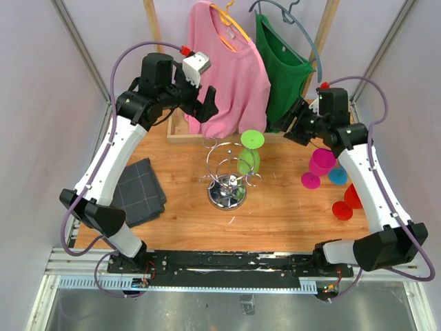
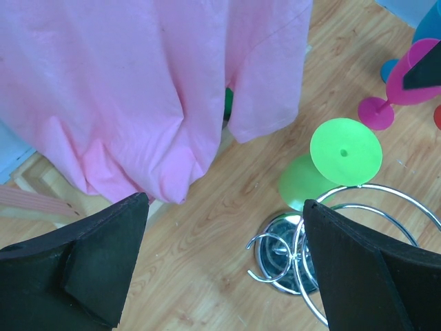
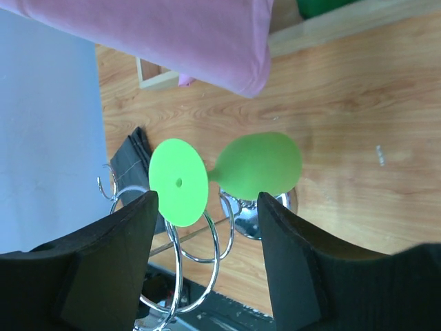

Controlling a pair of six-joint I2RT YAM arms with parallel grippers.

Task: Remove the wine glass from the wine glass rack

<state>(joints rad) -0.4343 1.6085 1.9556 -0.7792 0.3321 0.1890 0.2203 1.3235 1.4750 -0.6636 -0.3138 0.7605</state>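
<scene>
Main worry from where I sit: the lime-green, matte, plastic-looking wine glass [image 1: 248, 157] hangs upside down on the shiny chrome wire wine glass rack [image 1: 227, 186]. Its flat round foot is on top, the stem is caught in one of the curled loops, and the egg-shaped bowl dangles beside the central post. The rack stands about mid-way across the wooden table [image 1: 289, 214], and it looks light, with a small mirrored base. If I pull straight up instead of sliding the stem out through the loop's open end, I reckon the whole stand tips or comes along. The bowl is smooth and rounded too, so a pinch there could slip off.

The right gripper [image 3: 207, 200] hangs to the right of the glass, fingers spread with nothing between them. The left gripper [image 2: 224, 214] is spread wide, also empty, just beside the soft pink sweater [image 2: 138, 89] hanging at the far edge. That fabric could snag a finger. The magenta stemmed glass [image 1: 318, 165], blue glass [image 1: 337, 174] and red glass [image 1: 344, 205] near the right edge sit under the right arm, so they'd be easy to knock over.
</scene>
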